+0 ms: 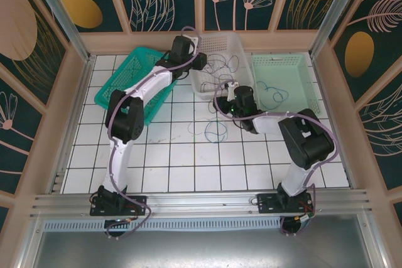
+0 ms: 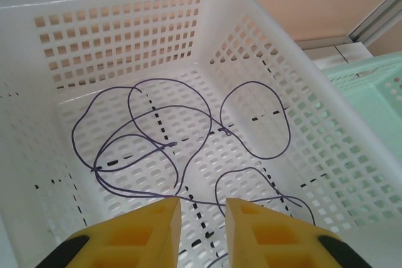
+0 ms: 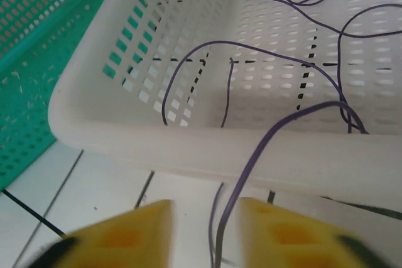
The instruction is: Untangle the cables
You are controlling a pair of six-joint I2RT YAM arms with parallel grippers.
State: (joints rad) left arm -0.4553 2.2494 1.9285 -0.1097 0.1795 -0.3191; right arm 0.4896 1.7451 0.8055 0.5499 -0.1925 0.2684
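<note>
Several thin dark cables (image 2: 154,114) lie in loose overlapping loops on the floor of the white basket (image 2: 113,29). My left gripper (image 2: 203,208) hangs over them, open, with nothing between its yellow fingers. In the top view it (image 1: 200,62) is above the white basket (image 1: 233,43). My right gripper (image 3: 205,204) is low over the table just outside the basket's near rim (image 3: 188,149). It is open. One dark cable (image 3: 251,155) comes over the rim and runs down between its blurred fingers. A thinner strand runs beside that cable. Another cable loop (image 1: 213,131) lies on the tiles.
A teal basket (image 1: 135,83) stands left of the white one, under the left arm. A pale green basket (image 1: 286,80) at the right holds a blue cable (image 1: 276,96). Wooden walls and metal posts frame the tiled table (image 1: 188,161).
</note>
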